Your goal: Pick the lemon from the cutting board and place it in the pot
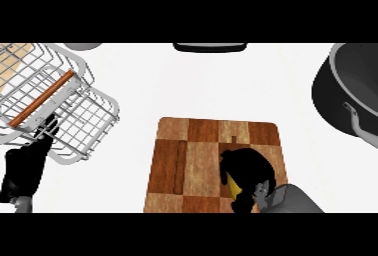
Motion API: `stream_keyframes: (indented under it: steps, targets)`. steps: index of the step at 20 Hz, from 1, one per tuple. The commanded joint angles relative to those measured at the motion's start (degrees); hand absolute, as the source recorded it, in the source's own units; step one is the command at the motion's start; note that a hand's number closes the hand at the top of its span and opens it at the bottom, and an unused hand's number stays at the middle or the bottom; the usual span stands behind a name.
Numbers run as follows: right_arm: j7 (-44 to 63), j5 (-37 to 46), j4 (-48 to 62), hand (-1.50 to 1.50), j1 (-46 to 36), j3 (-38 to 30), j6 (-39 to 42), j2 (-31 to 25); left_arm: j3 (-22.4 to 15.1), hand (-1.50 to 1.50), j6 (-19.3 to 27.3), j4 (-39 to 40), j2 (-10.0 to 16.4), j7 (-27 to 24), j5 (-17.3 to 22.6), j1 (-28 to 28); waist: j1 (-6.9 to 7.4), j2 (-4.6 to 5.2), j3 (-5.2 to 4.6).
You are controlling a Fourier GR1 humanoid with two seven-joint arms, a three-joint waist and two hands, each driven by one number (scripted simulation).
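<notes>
On the checkered wooden cutting board (199, 165) lies the yellow lemon (233, 187), mostly hidden under my right hand (249, 169). That hand's fingers curl over and around the lemon, with only a yellow sliver showing at its lower left. The dark pot (347, 92) stands at the far right, partly cut off, its metal handle pointing toward the board. My left hand (28, 167) rests at the lower left edge, fingers straight, holding nothing.
A white wire basket (63, 107) with a wooden-handled part sits at the upper left, right by my left hand. A dark object (210, 47) and a grey round thing (83, 46) lie at the counter's far edge.
</notes>
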Motion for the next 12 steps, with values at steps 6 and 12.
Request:
stream_keyframes:
  steps: [6,12]
  targets:
    - [-4.1,3.9,-2.1,1.50,2.4,-5.5,2.1,0.9,3.2,0.00,-2.2,2.9,-2.7,-1.7,-3.9,-1.7,-0.17,0.23,0.09]
    - [-14.2,4.8,2.3,1.50,2.0,-17.0,-10.2,-6.6,1.9,0.00,-1.7,-1.4,-3.3,0.5,-3.6,0.5,-0.11,0.28,0.14]
